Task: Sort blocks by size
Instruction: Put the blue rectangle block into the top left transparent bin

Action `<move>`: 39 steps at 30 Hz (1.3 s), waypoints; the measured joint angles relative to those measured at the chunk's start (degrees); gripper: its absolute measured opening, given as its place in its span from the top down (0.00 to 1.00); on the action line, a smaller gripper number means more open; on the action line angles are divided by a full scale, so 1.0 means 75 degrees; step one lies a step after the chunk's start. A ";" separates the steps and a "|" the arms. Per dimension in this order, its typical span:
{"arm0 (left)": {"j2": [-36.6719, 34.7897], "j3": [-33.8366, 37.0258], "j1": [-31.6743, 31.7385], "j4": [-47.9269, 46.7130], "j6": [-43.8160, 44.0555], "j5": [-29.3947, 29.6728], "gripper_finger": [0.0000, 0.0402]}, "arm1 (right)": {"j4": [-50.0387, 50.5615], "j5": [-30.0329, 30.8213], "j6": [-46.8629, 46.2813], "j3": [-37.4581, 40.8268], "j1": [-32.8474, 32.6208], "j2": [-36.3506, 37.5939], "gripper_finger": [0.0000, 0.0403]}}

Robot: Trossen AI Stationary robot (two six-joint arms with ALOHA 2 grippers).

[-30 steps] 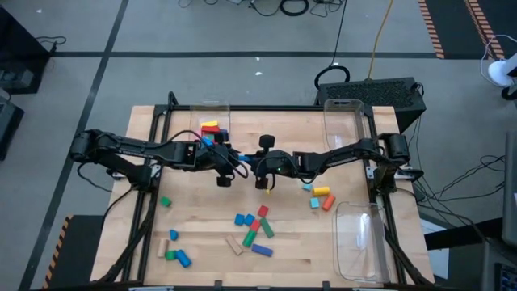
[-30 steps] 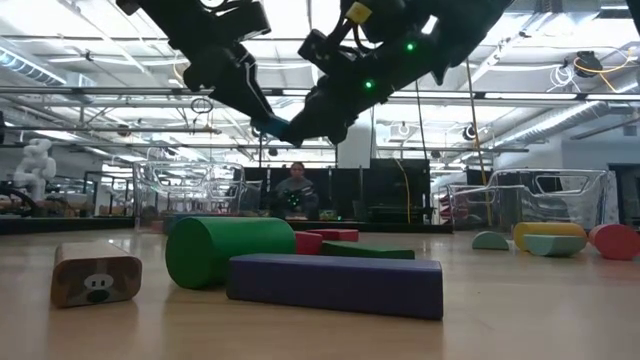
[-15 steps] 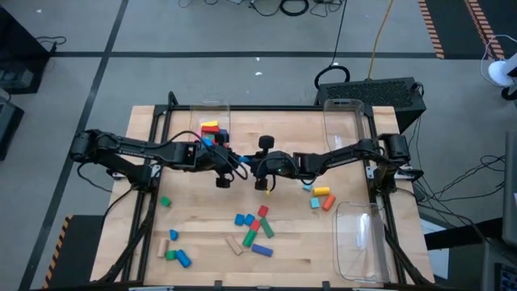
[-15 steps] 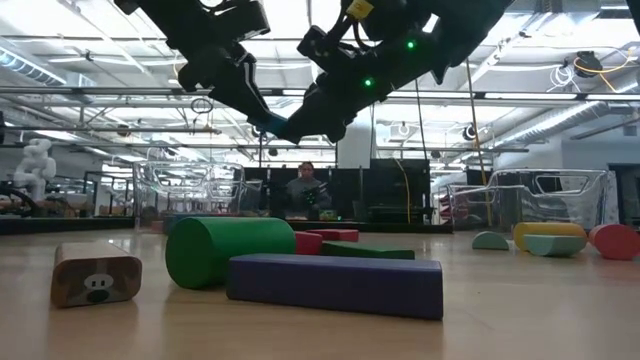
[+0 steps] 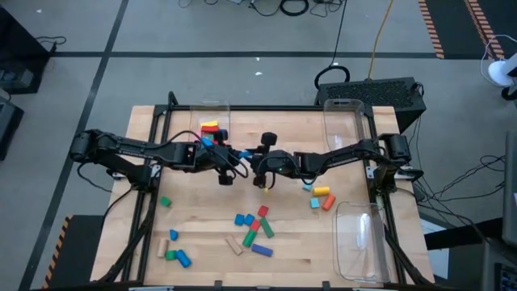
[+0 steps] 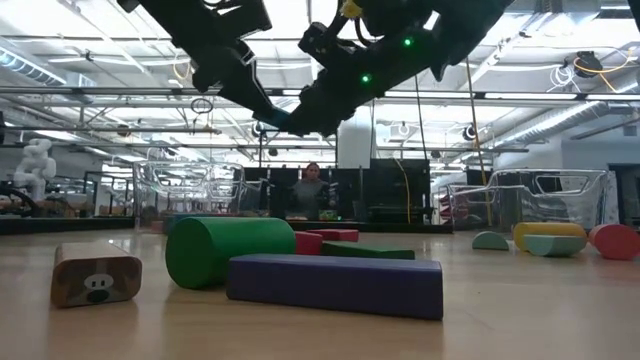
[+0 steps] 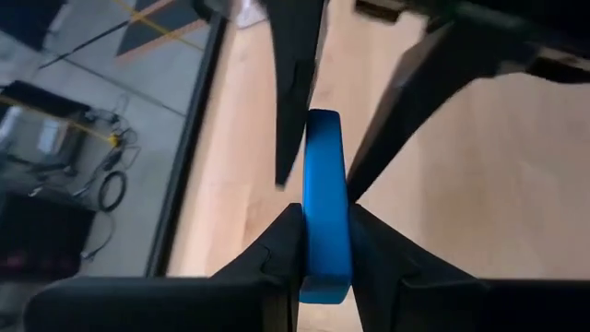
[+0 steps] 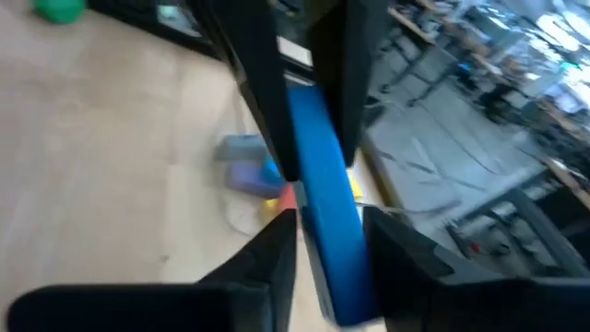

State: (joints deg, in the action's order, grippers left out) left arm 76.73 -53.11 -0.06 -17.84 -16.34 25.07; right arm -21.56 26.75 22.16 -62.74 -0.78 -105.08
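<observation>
Mid-table, above the wood, a handover: the left gripper (image 7: 327, 244) pinches the blue block (image 7: 324, 198); the right gripper (image 8: 327, 231) spreads around it. Next, it must let go fully.

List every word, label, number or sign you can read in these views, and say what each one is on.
No readable text in any view.
The plain wood block in the low view carries a printed animal face, a picture, not lettering.
The blue block between both grippers shows no marking.
Any signs in the room behind the table are too small to read.
</observation>
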 joint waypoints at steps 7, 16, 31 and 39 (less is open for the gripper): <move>-0.0003 -0.0005 0.0207 -0.0132 0.0725 0.1294 0.84 | 0.0595 0.2563 -0.1004 0.0003 0.0006 0.0075 0.58; -0.0003 -0.0005 0.1388 -0.1974 0.2923 0.1529 0.84 | 0.3170 0.2225 -0.3042 0.0000 0.0274 0.0696 0.53; -0.0006 0.0434 0.3280 -0.2590 0.3548 -0.0974 0.83 | 0.3660 -0.1500 -0.3665 0.0003 0.0356 0.0701 0.52; -0.0006 0.1319 0.3637 -0.2001 0.3550 -0.0972 0.76 | 0.3070 -0.2020 -0.3544 0.0003 0.0300 0.0563 0.52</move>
State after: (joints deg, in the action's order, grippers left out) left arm 76.69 -43.21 27.22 -32.85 10.28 17.78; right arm 1.46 11.60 -4.42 -62.72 1.48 -100.86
